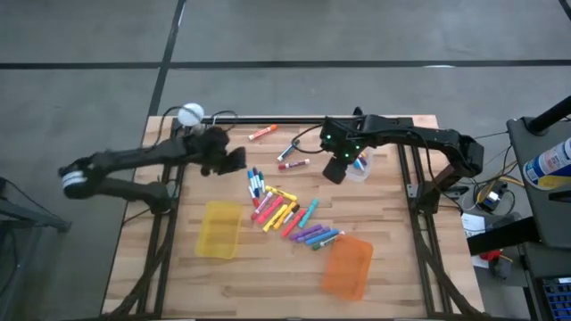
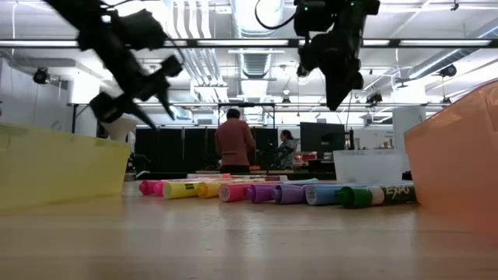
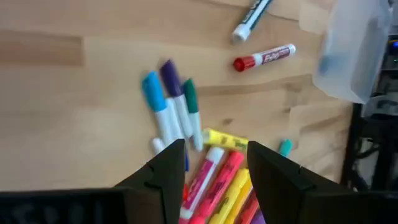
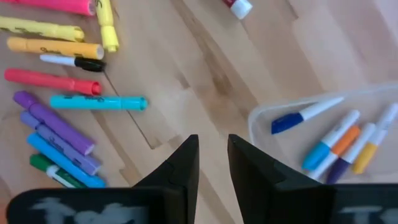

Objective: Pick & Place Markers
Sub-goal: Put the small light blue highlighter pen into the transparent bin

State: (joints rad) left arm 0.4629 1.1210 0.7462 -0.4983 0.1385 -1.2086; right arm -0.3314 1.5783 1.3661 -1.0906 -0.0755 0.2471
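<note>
Several markers (image 1: 285, 212) lie in a loose heap mid-table, resting on their sides; the low view shows them in a row (image 2: 272, 191). Three more lie apart toward the far edge: an orange one (image 1: 262, 133), a dark one (image 1: 288, 152) and a red one (image 1: 294, 164). My left gripper (image 1: 234, 160) hovers open above the heap's far-left end, over blue, purple and teal capped pens (image 3: 171, 102). My right gripper (image 1: 337, 169) hangs in the air beside the clear bin (image 1: 359, 168), its fingers (image 4: 186, 165) a narrow gap apart with nothing between them. Several markers (image 4: 339, 140) lie inside that bin.
A yellow bin (image 1: 219, 228) sits left of the heap toward the near edge, and an orange bin (image 1: 348, 266) sits near the right front. A white ball (image 1: 190, 113) rests by the far-left corner. People stand in the room beyond the table (image 2: 236, 141).
</note>
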